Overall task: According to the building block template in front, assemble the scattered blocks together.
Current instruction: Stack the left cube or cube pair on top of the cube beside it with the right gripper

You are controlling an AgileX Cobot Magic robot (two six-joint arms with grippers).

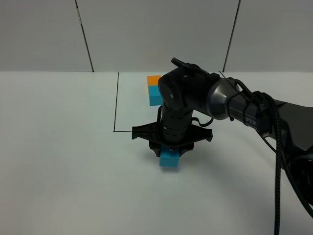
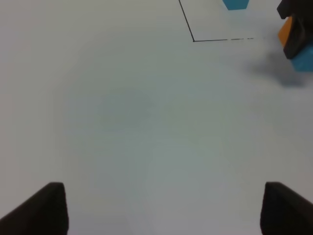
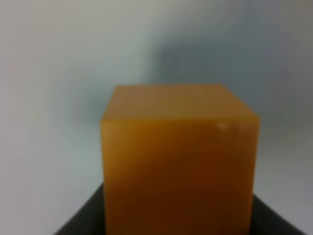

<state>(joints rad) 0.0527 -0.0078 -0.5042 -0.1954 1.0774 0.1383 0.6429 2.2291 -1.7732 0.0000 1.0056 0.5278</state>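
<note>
The template, an orange cube [image 1: 154,79] joined to a cyan cube [image 1: 155,94], sits at the back inside a thin black outline [image 1: 116,103]. My right gripper [image 1: 169,148] reaches across the middle and is shut on the loose orange block [image 3: 178,161], which fills the right wrist view. The loose cyan block [image 1: 169,159] is held up off the table with the orange one, directly under and in front of that gripper. In the left wrist view the orange block [image 2: 285,30] sits right against the cyan block [image 2: 304,58]. My left gripper [image 2: 161,210] is open and empty, far to the left.
The white table [image 1: 58,147] spreads out on all sides. The black outline corner [image 2: 194,40] lies just behind the blocks. The right arm's body and cable [image 1: 274,127] stretch over the right side.
</note>
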